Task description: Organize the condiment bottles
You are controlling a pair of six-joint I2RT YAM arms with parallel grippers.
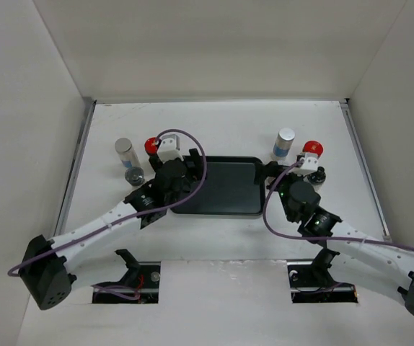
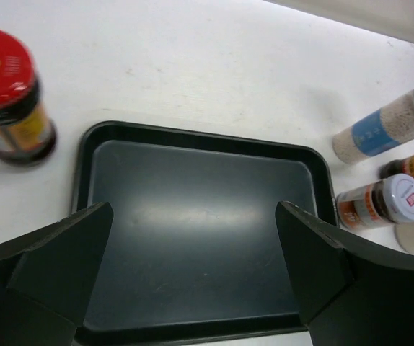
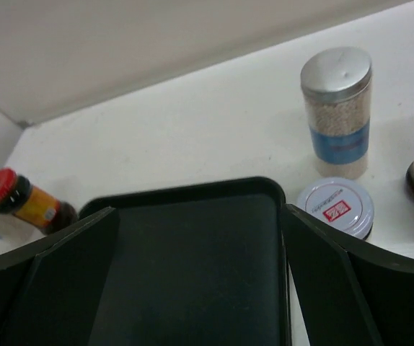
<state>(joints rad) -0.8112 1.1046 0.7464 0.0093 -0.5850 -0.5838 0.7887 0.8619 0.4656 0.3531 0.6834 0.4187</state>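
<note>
Red-lidded dark jar (image 2: 9, 94), silver-capped blue-label shaker (image 3: 335, 112); L tool (image 2: 192, 216), R tool (image 3: 198, 215) released.

The tray (image 2: 200, 238) is dark and smooth, with a soft sheen that holds a blurred streak of light; whether it is coated metal or plastic cannot be told. The bench (image 2: 192, 65) is white, matt and even. The red-lidded jar (image 2: 9, 97) has a glossy lid, a dark glass-like body and a printed label. The shaker (image 3: 335, 112) has a dull, brushed-looking silver cap over a clear wall showing coarse pale grains, with a blue label band. The small jar (image 3: 335, 207) has a silvery lid with a sticker. The left tool (image 2: 195, 216) and right tool (image 3: 200, 216) have matt black, plastic-looking fingers (image 2: 55, 274).
</note>
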